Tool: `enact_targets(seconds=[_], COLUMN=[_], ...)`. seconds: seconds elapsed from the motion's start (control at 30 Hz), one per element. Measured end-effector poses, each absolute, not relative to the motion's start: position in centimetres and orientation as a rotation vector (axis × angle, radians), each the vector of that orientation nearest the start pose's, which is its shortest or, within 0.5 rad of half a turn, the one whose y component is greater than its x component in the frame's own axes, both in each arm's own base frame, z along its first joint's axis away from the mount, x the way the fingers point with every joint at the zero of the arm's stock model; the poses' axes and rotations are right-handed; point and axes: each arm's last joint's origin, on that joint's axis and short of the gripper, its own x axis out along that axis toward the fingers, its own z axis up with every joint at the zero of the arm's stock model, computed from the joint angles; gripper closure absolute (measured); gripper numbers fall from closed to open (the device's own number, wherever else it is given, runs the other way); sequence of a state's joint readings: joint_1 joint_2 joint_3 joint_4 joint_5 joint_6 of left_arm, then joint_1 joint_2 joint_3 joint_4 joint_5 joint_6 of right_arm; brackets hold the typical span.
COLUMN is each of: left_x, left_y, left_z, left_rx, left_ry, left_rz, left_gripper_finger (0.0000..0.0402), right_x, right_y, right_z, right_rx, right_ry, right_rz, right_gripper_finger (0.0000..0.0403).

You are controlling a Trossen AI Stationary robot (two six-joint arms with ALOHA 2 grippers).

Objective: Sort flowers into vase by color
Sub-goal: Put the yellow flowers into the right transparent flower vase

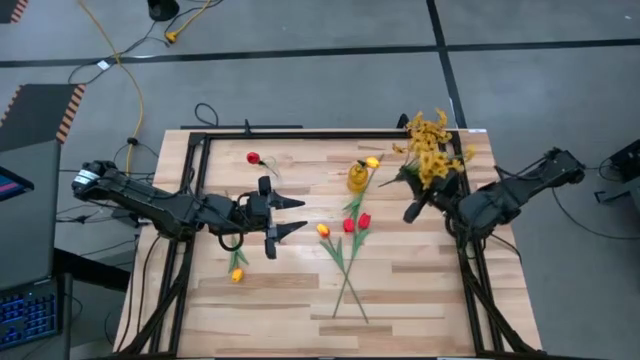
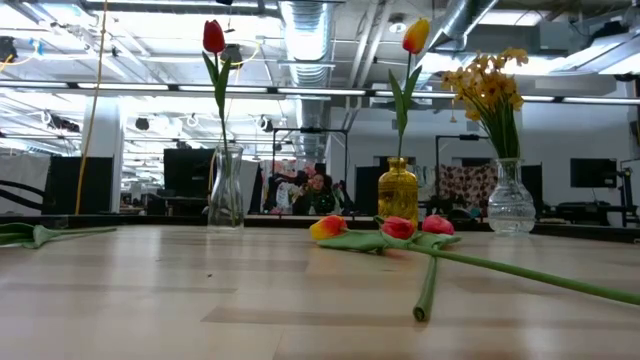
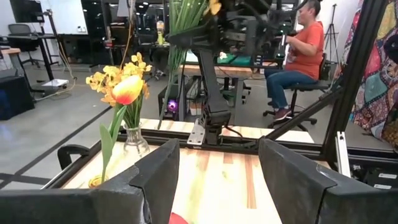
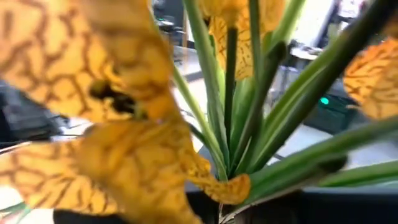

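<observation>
A red tulip [image 2: 213, 37] stands in a clear vase [image 2: 225, 195], a yellow-orange tulip [image 2: 416, 35] in an amber vase [image 2: 397, 190], and mustard-yellow blossoms [image 2: 487, 85] in a round clear vase [image 2: 510, 205]. Three tulips [image 1: 349, 226] lie mid-table, and one yellow-orange tulip [image 1: 237, 273] lies near the left. My left gripper [image 1: 292, 216] hovers open left of the lying tulips, level, with nothing between its fingers. My right gripper [image 1: 412, 212] is at the right, beside the round vase, shut on a spray of yellow blossoms [image 4: 124, 124]. My right gripper holds the spray low on its bundled green stems [image 4: 227, 177], where they converge. The fingers come level and lie across the stems. The spray stands upright and lifted, its blossoms above the fingers [image 3: 214, 6]. The blossoms hide the pads themselves.
A black metal frame [image 1: 200, 140] runs along the table's far and side edges. The three vases stand in a row along the far side. Bare wood lies toward the near edge [image 1: 300, 330]. A seated person [image 3: 305, 43] is in the room beyond the table.
</observation>
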State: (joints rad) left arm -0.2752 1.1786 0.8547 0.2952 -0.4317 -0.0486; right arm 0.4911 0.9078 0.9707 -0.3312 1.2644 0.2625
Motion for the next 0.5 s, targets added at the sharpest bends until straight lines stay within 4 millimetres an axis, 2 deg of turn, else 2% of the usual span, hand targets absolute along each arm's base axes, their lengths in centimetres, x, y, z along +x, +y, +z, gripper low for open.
enact_targets(seconds=[0.27,0.5], left_x=[25.8,25.8], left_y=[-6.0,-6.0], left_z=[32.2,32.2], left_rx=[-0.031,-0.031], left_ry=[0.044,0.044], left_rz=[0.159,0.159], left_gripper_finger=[0.0193,0.0193], right_x=[13.5,12.5], right_y=[4.0,3.5], right_z=[35.2,34.5], right_rx=[0.051,0.084], right_ry=[0.123,0.137], right_rz=[-0.876,-0.897], right_gripper_finger=[0.0363,0.0363])
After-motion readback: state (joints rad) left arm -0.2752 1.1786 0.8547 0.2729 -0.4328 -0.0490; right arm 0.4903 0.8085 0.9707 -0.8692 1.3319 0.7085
